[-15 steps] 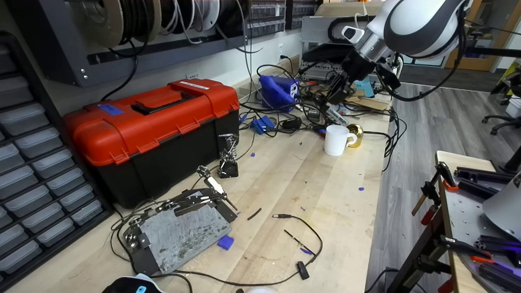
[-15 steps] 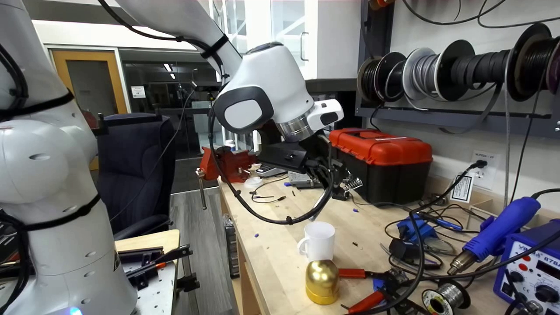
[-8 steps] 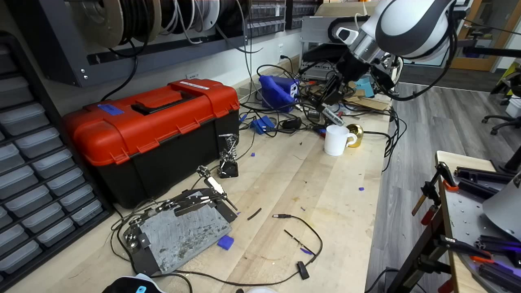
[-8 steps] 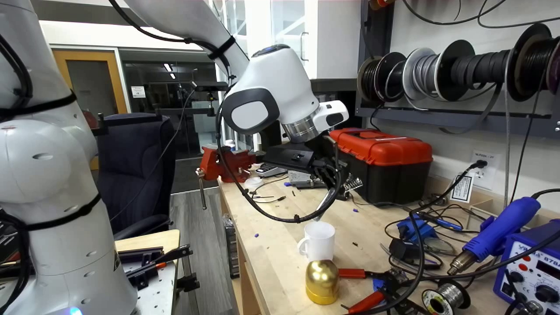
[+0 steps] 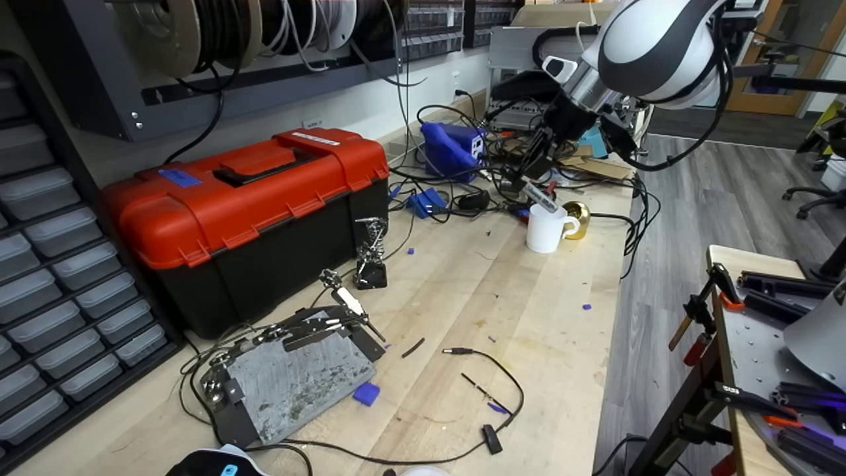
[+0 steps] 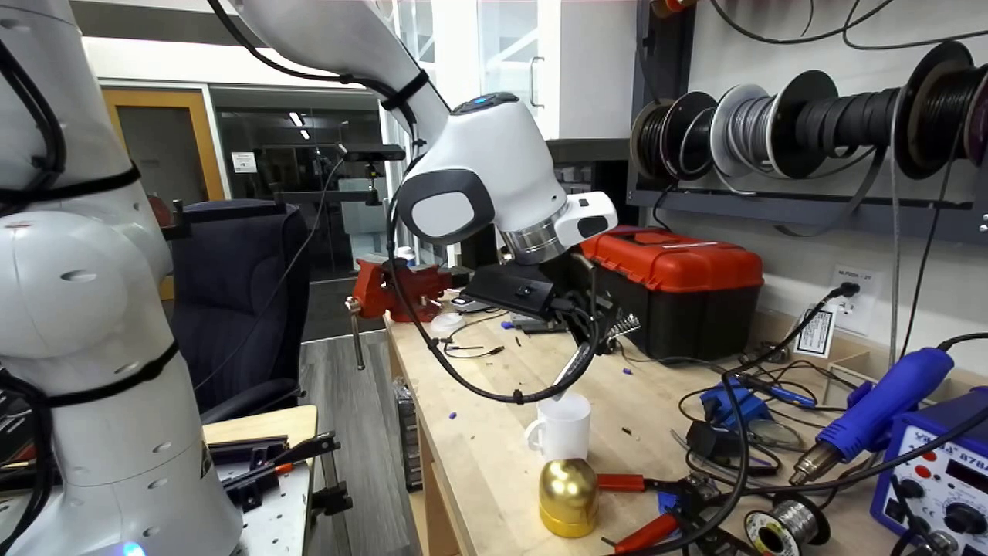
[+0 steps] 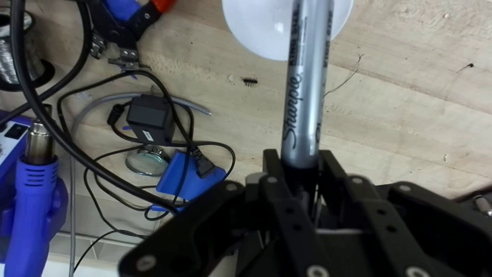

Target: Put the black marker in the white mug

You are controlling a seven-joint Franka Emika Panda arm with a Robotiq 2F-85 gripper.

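The marker (image 7: 303, 96) is pinched btwn the fingers (image 7: 333, 173) by its black end, w/ the silver barrel reaching out beyond them on a slant. Its free end is seen at the mouth of the white mug (image 5: 543, 231), which stands on the counter (image 5: 542, 304) below & ahead of the fingers. Whether that end is above the rim or a little inside can't be told: marker & mug meet or overlap in both exterior views, and in an exterior view a looped cable (image 6: 517, 398) crosses near the tip.

Placing is judged to be the step in hand, w/ the grasp done and the drop not yet made. For the next move the barrel should be brought more upright if poss., lowered w/in the rim, and let go only once enough length is inside. If released too early, it could be tipped out over the edge; if pushed at this slant, the mug could be knocked over.

Just beside the mug & lower than the fingers, a gold dome (image 6: 569, 498) is seen; little room is left on that side. In the wrist view, a power brick (image 7: 150, 115), a magnifying glass (image 7: 147, 162), black cables (image 7: 34, 100) and a blue heat gun (image 7: 36, 200) are spread left of the fingers, w/ pliers (image 7: 123, 34) up & left; a snag is prob. only if a sideways swing is made.
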